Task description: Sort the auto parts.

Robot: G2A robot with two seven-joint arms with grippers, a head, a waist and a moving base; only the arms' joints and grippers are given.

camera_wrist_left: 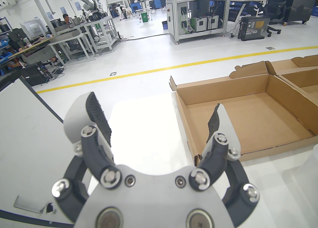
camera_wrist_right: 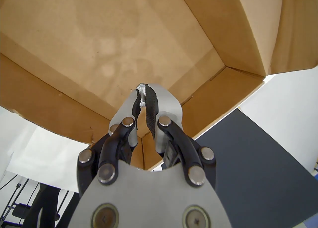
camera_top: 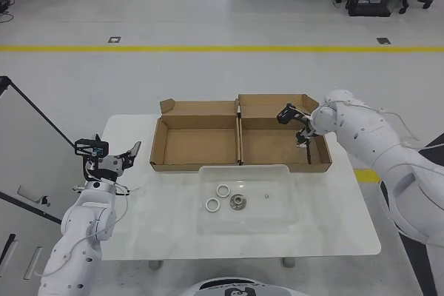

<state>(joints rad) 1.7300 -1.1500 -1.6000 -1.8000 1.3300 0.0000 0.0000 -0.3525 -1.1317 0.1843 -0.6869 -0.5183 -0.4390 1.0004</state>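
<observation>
I am holding bolt (camera_wrist_right: pixel 142 96) pinched in right gripper (camera_wrist_right: pixel 145 99) over box (camera_wrist_right: pixel 236 15). Judging it light, stiff, slick; threaded shank giving best hold. Left gripper (camera_wrist_left: pixel 155 102) hanging spread, empty.

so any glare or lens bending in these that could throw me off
left wrist view: glare whitens the table ahead of the open left hand; right wrist view: the wide lens bows the box walls around the right hand holding a bolt; top view: the clear tray nearly blends into the table.
</observation>
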